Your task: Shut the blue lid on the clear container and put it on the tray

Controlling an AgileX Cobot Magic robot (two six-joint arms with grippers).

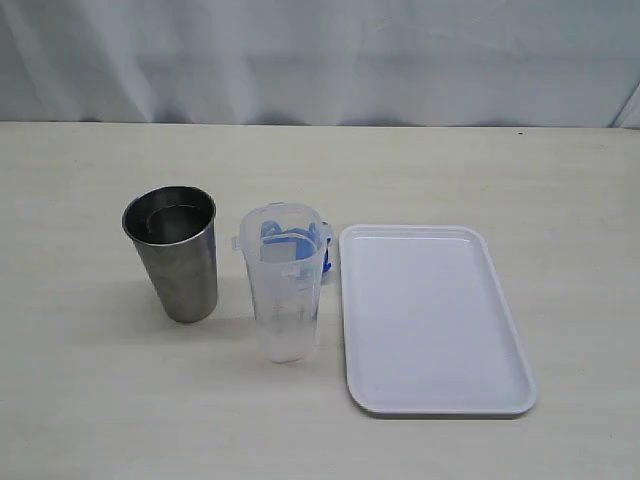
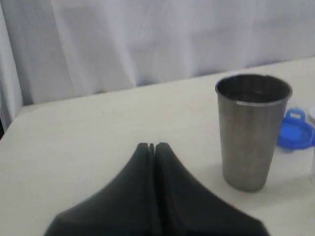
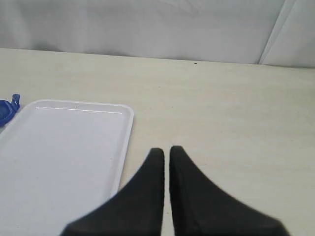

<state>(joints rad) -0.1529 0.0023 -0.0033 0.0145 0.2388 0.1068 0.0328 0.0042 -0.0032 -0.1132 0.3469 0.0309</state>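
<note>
The clear container (image 1: 283, 285) stands upright on the table, between a metal cup and the tray. The blue lid (image 1: 292, 243) lies on the table just behind the container and shows mostly through its clear wall; the lid (image 2: 295, 131) also peeks out from behind the cup in the left wrist view, and an edge of the lid (image 3: 7, 112) shows in the right wrist view. The white tray (image 1: 430, 320) lies flat to the right of the container. Neither arm shows in the exterior view. My left gripper (image 2: 152, 145) is shut and holds nothing. My right gripper (image 3: 167, 150) is shut, empty, beside the tray (image 3: 59, 157).
A grey metal cup (image 1: 175, 252) stands upright left of the container, and the cup (image 2: 250, 129) is ahead and to the right of the left gripper. A pale curtain (image 1: 320, 60) hangs behind the table's far edge.
</note>
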